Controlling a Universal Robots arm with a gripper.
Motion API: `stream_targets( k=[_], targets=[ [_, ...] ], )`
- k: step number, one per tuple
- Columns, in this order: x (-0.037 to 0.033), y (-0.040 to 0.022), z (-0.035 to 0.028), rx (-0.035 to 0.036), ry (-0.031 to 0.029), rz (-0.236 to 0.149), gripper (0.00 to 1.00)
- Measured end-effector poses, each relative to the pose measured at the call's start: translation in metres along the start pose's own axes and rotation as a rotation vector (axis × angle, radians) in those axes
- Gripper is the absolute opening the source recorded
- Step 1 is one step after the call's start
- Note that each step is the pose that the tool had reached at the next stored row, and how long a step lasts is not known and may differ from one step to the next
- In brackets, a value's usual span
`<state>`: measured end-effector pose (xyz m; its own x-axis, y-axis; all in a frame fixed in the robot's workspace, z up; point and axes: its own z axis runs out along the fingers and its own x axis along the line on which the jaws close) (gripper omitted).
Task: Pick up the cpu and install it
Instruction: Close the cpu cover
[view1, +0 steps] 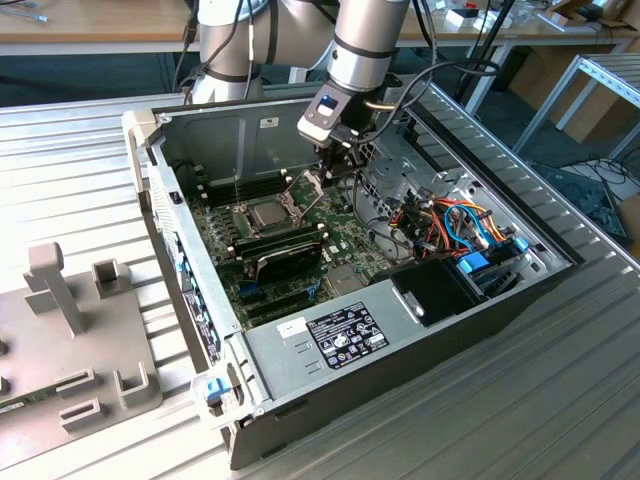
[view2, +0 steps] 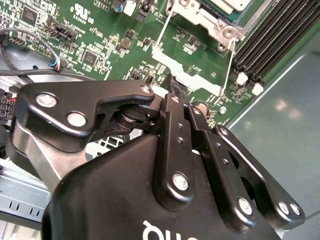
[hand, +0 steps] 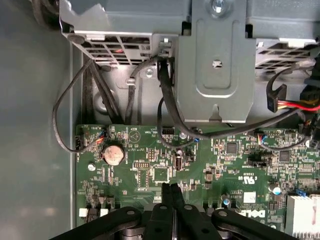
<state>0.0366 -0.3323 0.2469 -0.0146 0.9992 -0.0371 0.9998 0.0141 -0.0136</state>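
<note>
One small silver-grey square cpu (view1: 268, 212) lies seated on the green motherboard (view1: 345, 238). To the exterior view's right of it, the black gripper (view1: 326, 176) hangs by the raised metal socket frame (view2: 187, 70), its fingers clenched and empty as if for pushing.

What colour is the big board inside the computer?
The flat circuit board is green, clearest in the first wrist view.

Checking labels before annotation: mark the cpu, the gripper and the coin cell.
cpu (view1: 268, 212), exterior view, middle of its metal top.
gripper (hand: 171, 188), first wrist view, midway between its fingertips.
coin cell (hand: 112, 153), first wrist view, middle of its face.
</note>
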Motion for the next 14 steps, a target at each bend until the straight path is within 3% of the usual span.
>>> stream_targets(
  k=[12,14],
  targets=[
    [0.0004,-0.0288,0.0004,-0.0256,-0.0002,0.001,0.11],
    [0.0006,-0.0367,0.0006,-0.0326,-0.0001,0.001,0.11]
  ],
)
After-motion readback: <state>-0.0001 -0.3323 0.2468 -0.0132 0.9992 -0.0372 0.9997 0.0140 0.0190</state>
